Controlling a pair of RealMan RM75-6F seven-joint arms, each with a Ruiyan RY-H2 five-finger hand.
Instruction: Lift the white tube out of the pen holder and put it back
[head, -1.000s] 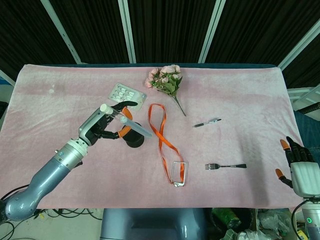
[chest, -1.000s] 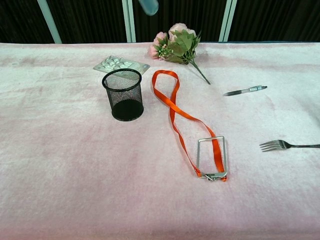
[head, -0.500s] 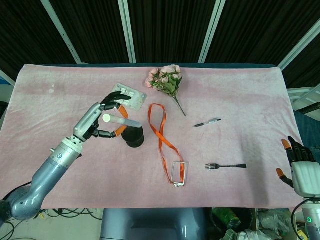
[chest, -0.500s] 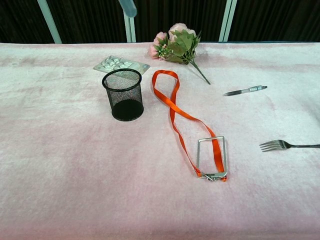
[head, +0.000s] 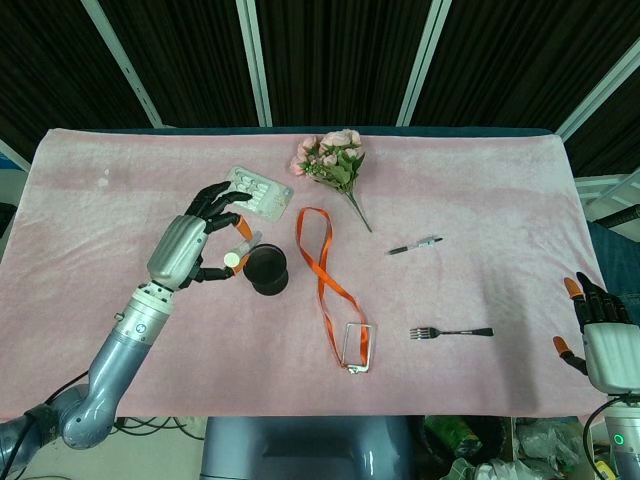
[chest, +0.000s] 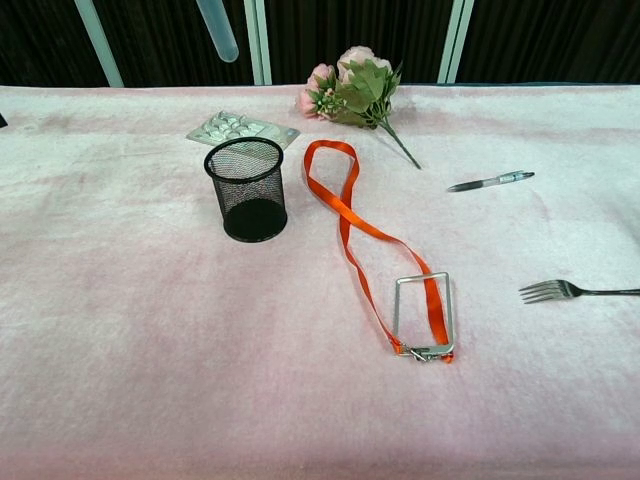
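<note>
The black mesh pen holder (head: 266, 270) (chest: 245, 188) stands upright on the pink cloth, left of centre. My left hand (head: 197, 240) hovers just to its left and pinches the white tube (head: 240, 250) between thumb and fingers. In the head view the tube shows almost end-on, cap towards the camera. In the chest view the tube (chest: 218, 28) hangs in from the top edge, nearly upright, its rounded lower end well above the holder's rim and slightly to its left. My right hand (head: 597, 335) hovers at the table's near right corner, fingers spread, holding nothing.
A blister pack (head: 257, 190) lies just behind the holder, and a flower bunch (head: 330, 160) lies further back. An orange lanyard (head: 325, 280) with a metal badge frame runs to the holder's right. A pen (head: 415, 245) and a fork (head: 450, 332) lie further right.
My left hand has turned and drawn back to the left, swinging the tube from a slant across the holder to nearly upright. The tube's lower end has shifted left and come lower in the chest view.
</note>
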